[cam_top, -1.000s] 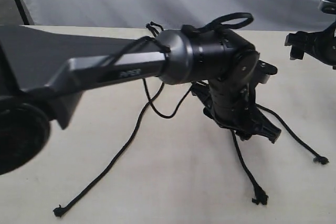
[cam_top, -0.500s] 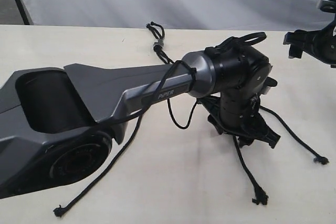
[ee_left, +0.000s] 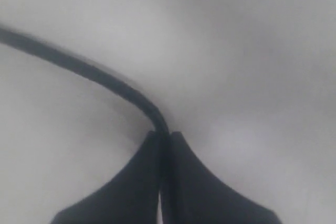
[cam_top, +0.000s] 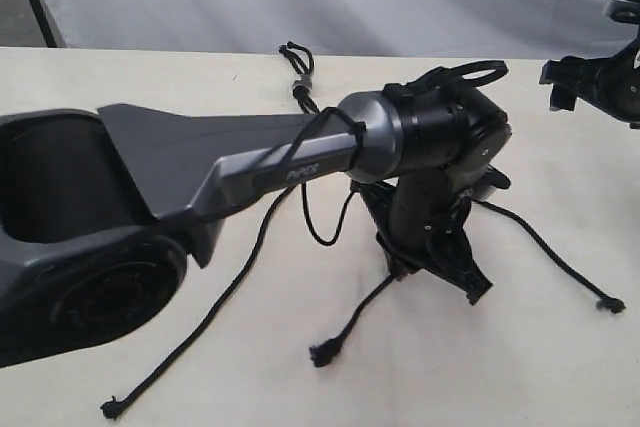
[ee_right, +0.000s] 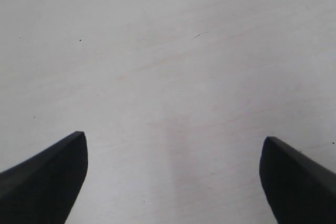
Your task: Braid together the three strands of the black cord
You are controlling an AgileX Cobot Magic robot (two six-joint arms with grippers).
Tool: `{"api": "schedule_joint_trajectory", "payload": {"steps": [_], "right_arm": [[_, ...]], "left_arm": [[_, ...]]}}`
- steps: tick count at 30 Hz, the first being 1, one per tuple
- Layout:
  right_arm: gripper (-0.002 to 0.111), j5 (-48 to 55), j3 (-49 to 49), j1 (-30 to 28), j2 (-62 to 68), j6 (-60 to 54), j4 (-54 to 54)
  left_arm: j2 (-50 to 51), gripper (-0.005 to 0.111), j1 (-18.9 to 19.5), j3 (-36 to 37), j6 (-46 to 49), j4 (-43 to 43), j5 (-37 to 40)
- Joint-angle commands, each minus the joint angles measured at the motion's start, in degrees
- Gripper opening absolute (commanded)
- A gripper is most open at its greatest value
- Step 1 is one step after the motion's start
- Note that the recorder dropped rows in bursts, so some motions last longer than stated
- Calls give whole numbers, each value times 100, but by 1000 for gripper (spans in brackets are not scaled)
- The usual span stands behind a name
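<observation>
Black cord (cam_top: 300, 75) lies fanned across the desk (cam_top: 560, 367), its banded top at the far edge. Left hand (ee_left: 164, 139) is clenched on the middle strand (cam_top: 355, 317), seemingly to cross it over a neighbour. Carrying it low and gently taut should avoid dragging the band. Right hand (ee_right: 173, 140) hangs released, well apart.

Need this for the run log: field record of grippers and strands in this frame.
left gripper: shut, fingers pinching middle strand
middle strand: free end lying on table
left strand: loose on table, untouched
right strand: loose on table, untouched
right gripper: open, empty, above table
grey band: far side of table, beyond left arm
braid: none visible; arm hides part
</observation>
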Motion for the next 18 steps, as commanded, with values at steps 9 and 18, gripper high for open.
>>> {"api": "schedule_joint_trajectory", "payload": {"steps": [9, 18], "right_arm": [[83, -176, 5, 405, -49, -342, 316], [83, -475, 5, 1344, -49, -961, 316]], "left_arm": [[-2712, 1, 202, 3340, -2079, 3689, 73], [-3285, 1, 1661, 5273, -2360, 3352, -1088]]}}
